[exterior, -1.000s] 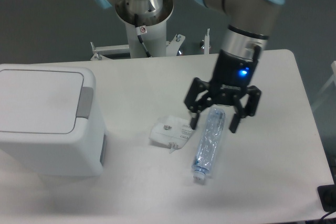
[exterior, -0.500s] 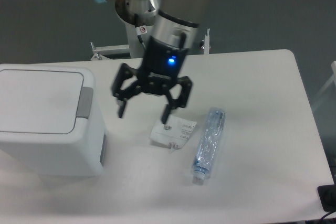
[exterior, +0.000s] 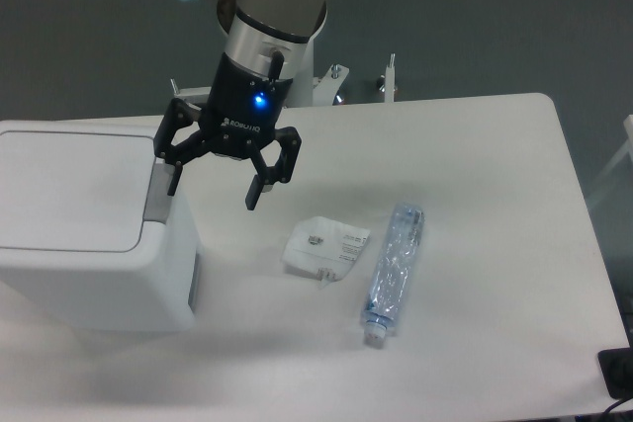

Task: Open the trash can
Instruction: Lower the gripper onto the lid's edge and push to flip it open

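White trash can (exterior: 74,234) just left of pincer (exterior: 214,192)

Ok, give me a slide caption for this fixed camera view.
Open two-finger gripper beside the closed large white plastic trash can's grey push tab; crumpled white packet and clear plastic bottle lie nearby.

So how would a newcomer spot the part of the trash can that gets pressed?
Find the big white trash can at the table's left edge. On its flat lid, along the right side, sits a grey tab, the only grey patch on the lid.
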Controlling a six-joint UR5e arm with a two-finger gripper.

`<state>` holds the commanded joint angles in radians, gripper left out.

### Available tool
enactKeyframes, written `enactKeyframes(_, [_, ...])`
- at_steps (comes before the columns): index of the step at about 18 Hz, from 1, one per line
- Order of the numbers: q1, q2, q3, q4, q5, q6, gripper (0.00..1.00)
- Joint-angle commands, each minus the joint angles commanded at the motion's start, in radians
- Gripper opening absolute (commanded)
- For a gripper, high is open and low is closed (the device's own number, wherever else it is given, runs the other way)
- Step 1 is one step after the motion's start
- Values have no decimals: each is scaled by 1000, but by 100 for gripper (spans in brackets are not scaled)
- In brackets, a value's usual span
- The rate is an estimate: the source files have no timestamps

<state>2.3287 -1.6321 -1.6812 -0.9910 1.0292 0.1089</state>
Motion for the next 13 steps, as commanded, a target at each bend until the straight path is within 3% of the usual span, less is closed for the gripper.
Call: enactKeyframes(13, [-23, -6, -22, 2, 40, 5, 100])
